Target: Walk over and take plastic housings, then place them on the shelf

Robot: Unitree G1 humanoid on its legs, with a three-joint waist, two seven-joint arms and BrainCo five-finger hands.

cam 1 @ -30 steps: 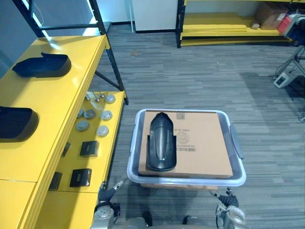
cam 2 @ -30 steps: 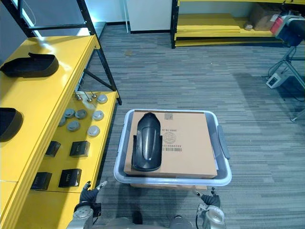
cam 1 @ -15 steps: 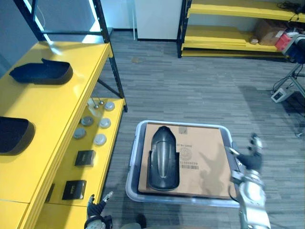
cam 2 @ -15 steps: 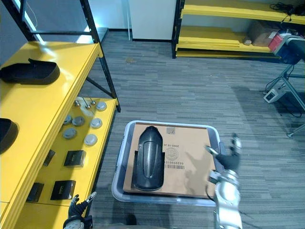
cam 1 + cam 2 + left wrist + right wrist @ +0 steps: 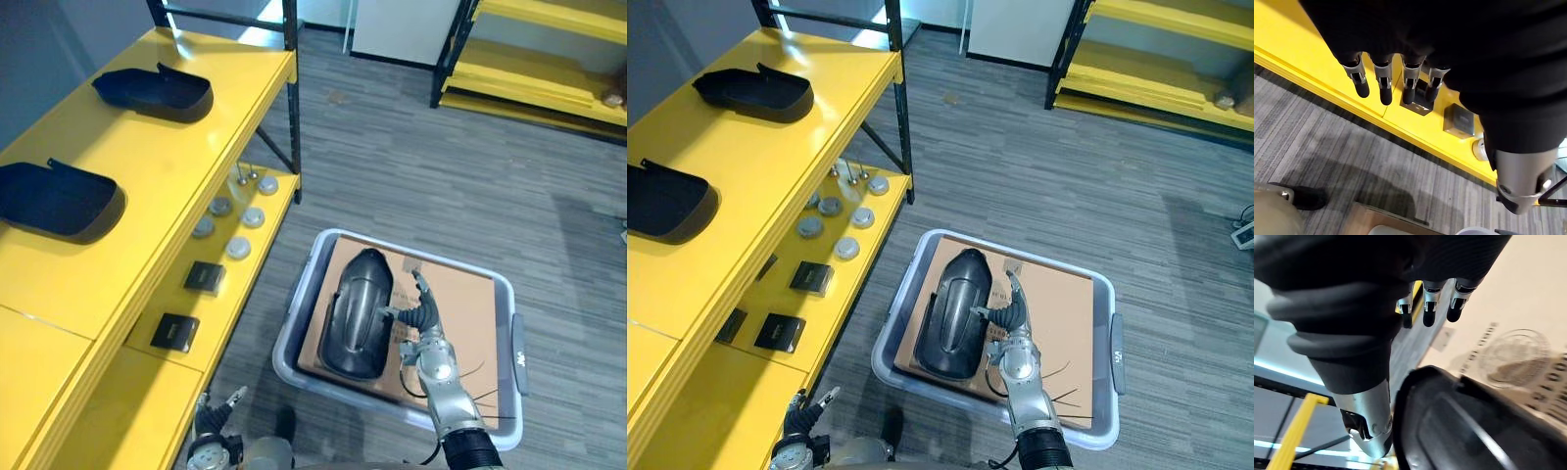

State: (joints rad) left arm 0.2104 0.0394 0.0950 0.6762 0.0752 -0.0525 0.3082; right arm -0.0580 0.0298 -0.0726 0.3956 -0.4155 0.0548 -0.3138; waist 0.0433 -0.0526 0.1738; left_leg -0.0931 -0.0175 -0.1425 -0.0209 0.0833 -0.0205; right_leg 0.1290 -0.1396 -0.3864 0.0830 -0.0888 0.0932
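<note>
While the left hand (image 5: 1382, 82) hangs low, fingers loose and empty, the right hand (image 5: 423, 315) hovers spread and holding nothing, just beside the black housing (image 5: 355, 315) lying on cardboard (image 5: 460, 313) in the grey bin (image 5: 292, 318). This looks like the reach to pick. Next it must curl round the housing's rim and carry it to the yellow shelf (image 5: 137, 255).

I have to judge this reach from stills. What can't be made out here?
- Eye views: whether the right hand touches the black plastic housing; its thumb overlaps the housing's edge.
- Eye views: what lies in the pale plastic bin, covered by the brown cardboard sheet.
- Right eye view: the nearer dark housing on the yellow shelf, cut by the left edge.
</note>
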